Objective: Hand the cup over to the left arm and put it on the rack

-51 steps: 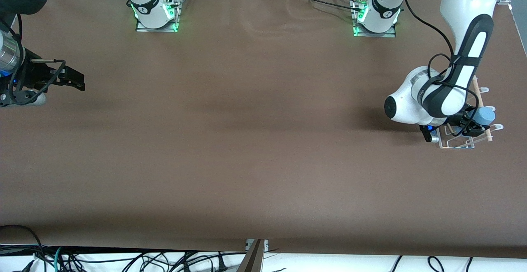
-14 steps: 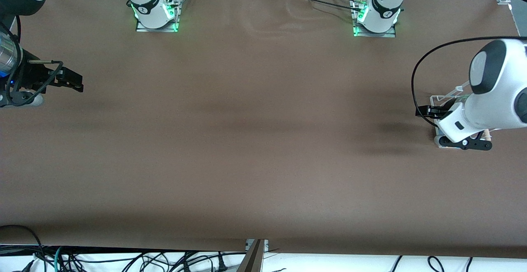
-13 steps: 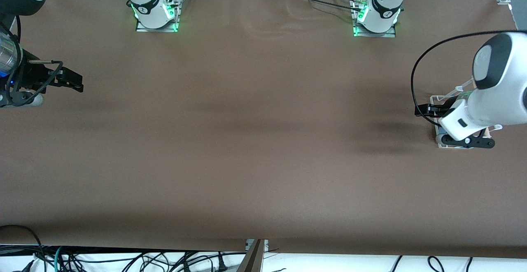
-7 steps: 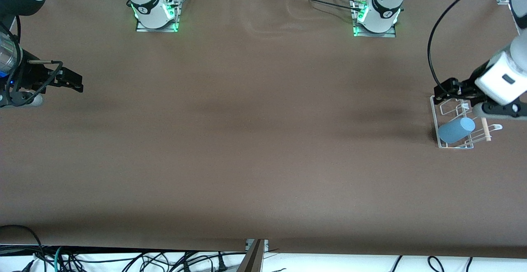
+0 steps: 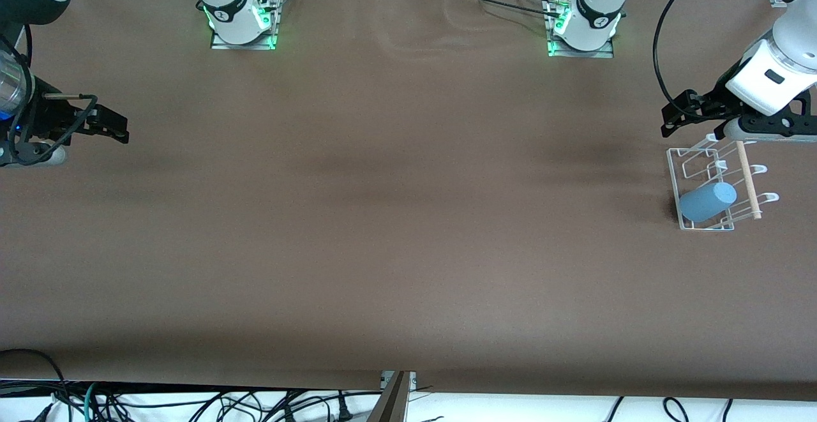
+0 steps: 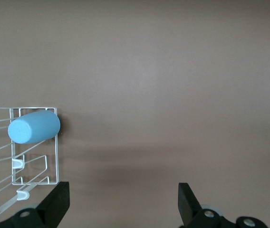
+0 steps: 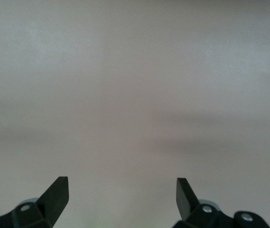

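Cup: we see the light-blue cup [image 5: 706, 202] lying on its side on the rack [image 5: 673, 173], at the rack's end nearest the front camera, propped across the wire prongs with its closed base toward the wooden dowel [image 5: 747, 179].
Rack: it sits on the brown table [image 5: 383, 218] at the left arm's end.
Left gripper: the left gripper [image 5: 727, 119] hangs above the table just off the rack's farther edge, jaws spread wide and holding nothing; in its wrist view the black fingertips [image 6: 59, 202] frame bare table, with the cup apart from them.
Right gripper: the right gripper [image 5: 105, 125] waits over the right arm's end of the table, jaws equally wide, empty.
Progress: we judge the placing done.
Risk: we think the cup, resting slantwise and not hooked over a prong, could roll off toward the table if the rack is nudged; a low sweep of the left arm or its cable [image 5: 660, 58] could cause that.
Writing: we can read no brand, label or lettering anywhere.
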Controlling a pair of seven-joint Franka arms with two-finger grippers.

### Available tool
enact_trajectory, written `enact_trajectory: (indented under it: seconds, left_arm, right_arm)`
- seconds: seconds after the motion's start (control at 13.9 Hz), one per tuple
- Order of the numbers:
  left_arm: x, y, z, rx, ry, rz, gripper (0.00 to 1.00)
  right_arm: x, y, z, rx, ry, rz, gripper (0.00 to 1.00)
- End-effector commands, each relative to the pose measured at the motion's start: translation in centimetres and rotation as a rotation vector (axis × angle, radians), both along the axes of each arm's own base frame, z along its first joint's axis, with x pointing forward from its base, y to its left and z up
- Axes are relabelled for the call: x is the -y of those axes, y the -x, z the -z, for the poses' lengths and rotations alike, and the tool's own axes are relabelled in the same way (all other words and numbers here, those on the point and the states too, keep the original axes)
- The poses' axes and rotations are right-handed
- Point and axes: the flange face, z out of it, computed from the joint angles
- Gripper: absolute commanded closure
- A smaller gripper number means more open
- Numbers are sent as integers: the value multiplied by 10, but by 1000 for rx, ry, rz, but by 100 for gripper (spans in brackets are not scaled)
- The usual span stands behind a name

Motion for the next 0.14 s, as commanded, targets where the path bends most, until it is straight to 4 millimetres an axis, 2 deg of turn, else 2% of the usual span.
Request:
enact_trajectory:
  seconds: [0.0,0.07]
  left_arm:
    - [2,6,-1,-28,-1,2,0]
    - [3,7,-2,-31,-1,3,0]
  right_arm:
    - [1,-1,-3,7,-15,10,0]
    - [1,-1,-4,8,-15,10,0]
